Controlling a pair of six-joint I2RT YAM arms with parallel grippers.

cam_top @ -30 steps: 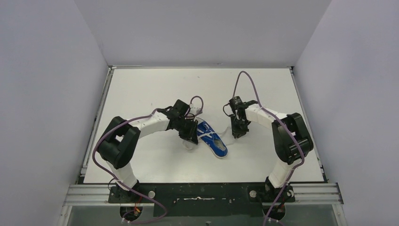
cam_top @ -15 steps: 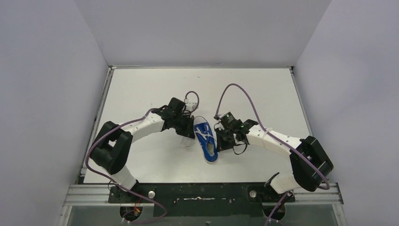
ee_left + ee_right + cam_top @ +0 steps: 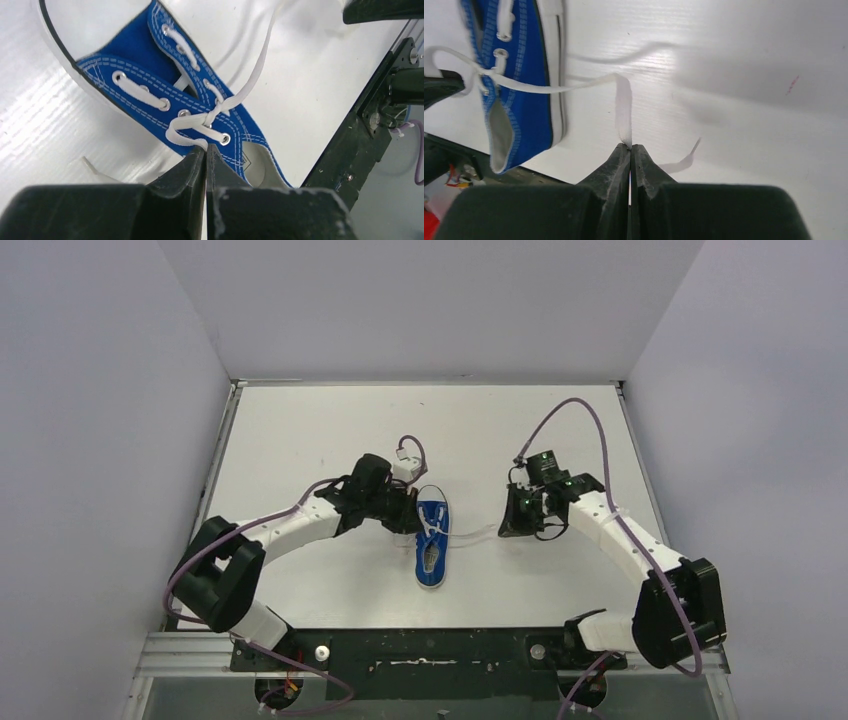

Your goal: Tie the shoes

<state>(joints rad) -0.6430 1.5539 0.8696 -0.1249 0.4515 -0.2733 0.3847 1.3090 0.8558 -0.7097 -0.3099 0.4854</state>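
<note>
The shoes are one small blue sneaker (image 3: 432, 545) with white laces, lying mid-table with its toe toward the far side. My left gripper (image 3: 411, 524) sits against the sneaker's left side. It is shut on the left lace end (image 3: 186, 140) just beside the top eyelets (image 3: 206, 146). My right gripper (image 3: 505, 528) is well to the sneaker's right and is shut on the other lace end (image 3: 623, 107). That lace runs slack, with a bend, from the sneaker (image 3: 516, 75) to the closed tips (image 3: 630, 146). The two laces cross once over the tongue (image 3: 216, 107).
A black base rail (image 3: 440, 650) runs along the near table edge, close behind the sneaker's heel. Grey walls enclose the white table (image 3: 300, 430) on three sides. Purple cables (image 3: 570, 415) loop above both wrists.
The right gripper went in to the sneaker, then drew out to the right with a lace trailing behind it. The sneaker's heel swung left, so it now lies straighter. The left arm shifted slightly.
</note>
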